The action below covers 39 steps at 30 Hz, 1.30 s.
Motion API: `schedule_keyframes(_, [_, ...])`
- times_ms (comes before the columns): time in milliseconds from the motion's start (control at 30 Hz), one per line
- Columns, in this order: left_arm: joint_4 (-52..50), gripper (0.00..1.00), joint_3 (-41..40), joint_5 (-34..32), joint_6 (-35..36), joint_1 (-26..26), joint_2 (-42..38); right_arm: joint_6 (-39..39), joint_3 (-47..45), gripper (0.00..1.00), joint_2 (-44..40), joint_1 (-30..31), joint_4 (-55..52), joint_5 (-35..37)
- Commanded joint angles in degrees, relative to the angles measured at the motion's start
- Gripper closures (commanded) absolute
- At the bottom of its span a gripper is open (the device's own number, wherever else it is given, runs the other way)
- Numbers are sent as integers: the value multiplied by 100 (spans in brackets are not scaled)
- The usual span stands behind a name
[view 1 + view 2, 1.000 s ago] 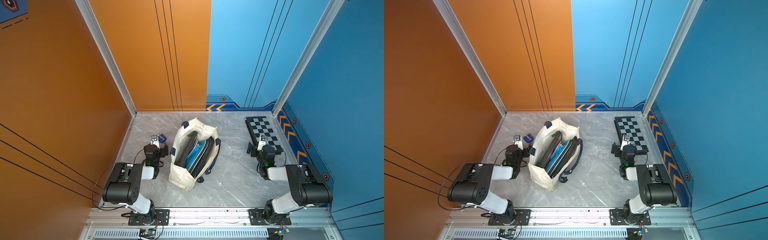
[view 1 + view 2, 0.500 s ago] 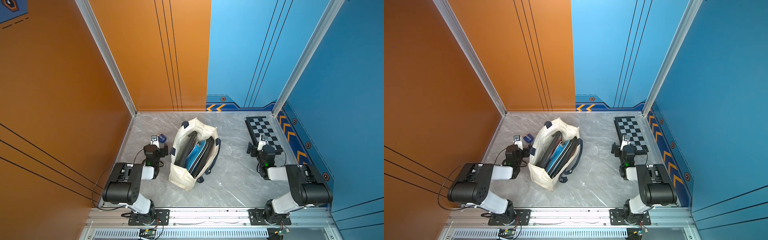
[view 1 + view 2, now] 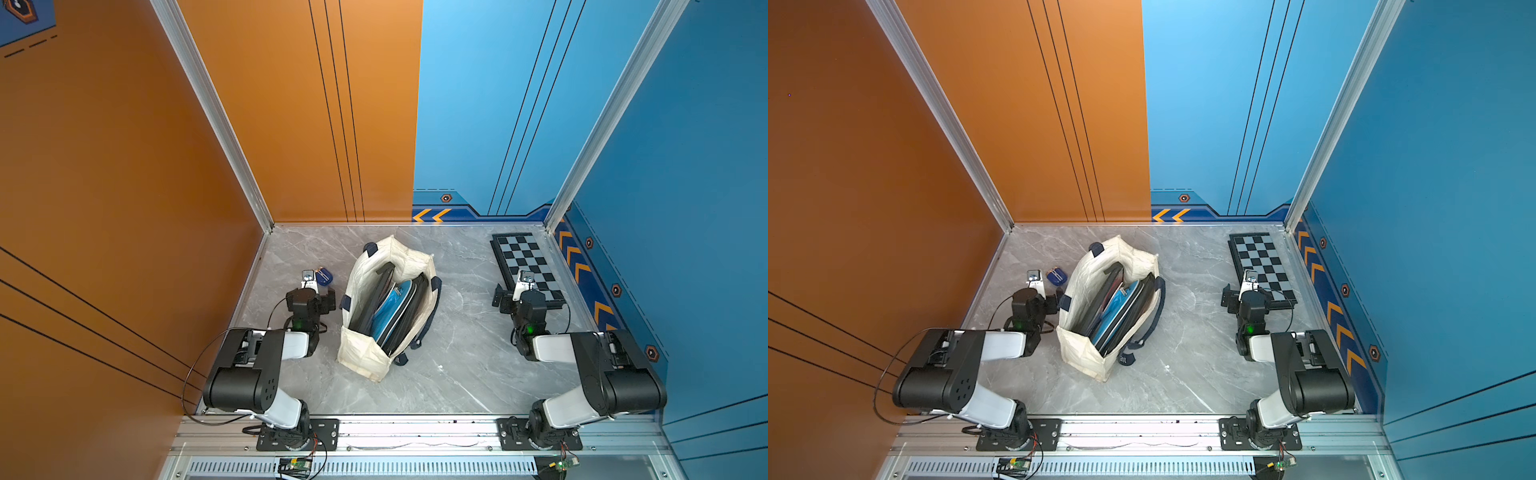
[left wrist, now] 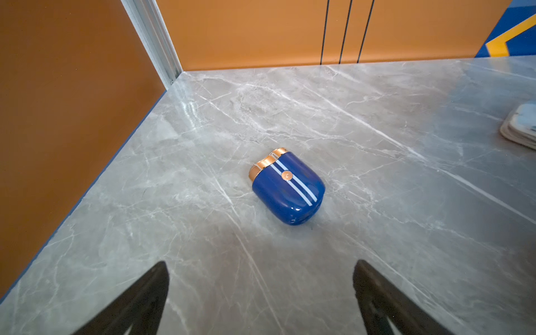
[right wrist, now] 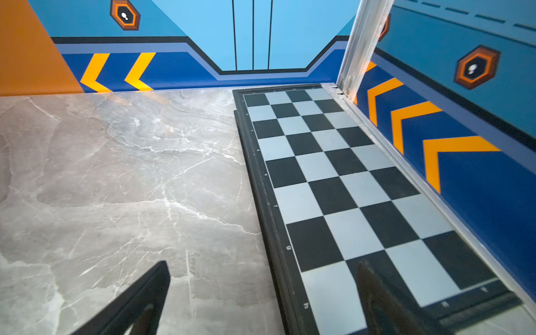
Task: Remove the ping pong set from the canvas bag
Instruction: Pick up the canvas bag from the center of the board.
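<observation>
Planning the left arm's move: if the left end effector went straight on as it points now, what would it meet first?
Probably the small blue case on the table, roughly centred ahead of the open left end effector; height is unclear, so it might pass above.

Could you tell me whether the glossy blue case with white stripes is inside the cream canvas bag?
No, the glossy blue case lies on the grey marble tabletop outside the cream canvas bag.

A blue gold-trimmed gadget [image 4: 287,188] lies flat — a chessboard [image 5: 333,179] well apart.
</observation>
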Motion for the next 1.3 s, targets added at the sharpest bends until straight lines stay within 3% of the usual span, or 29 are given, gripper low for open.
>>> schedule_keyframes(0, [-957, 1, 427, -326, 3, -62, -487, 119, 258, 0, -719, 75, -835, 853])
schedule_keyframes(200, [-2038, 0, 1124, -734, -235, -165, -1016, 1090, 1355, 0, -1685, 25, -3370, 1696])
schedule_keyframes(433, [-3756, 1, 2143, -831, -570, 24, -1473, 1737, 2693, 0, -2085, 319, -5475, 1317])
schedule_keyframes(800, [-6251, 2, 3865, 197, -1212, 21, -1544, 2224, 4059, 5, -2159, 2370, -7207, 902])
schedule_keyframes(1033, [-6859, 2, 4366, 408, -1150, -619, -1795, 2567, 4661, 10, -2097, 3899, -7722, 1117])
schedule_keyframes(1267, [-7558, 7, 4960, 714, -755, -1471, -1738, 2692, 5212, 12, -1516, 4640, -7795, 1128])
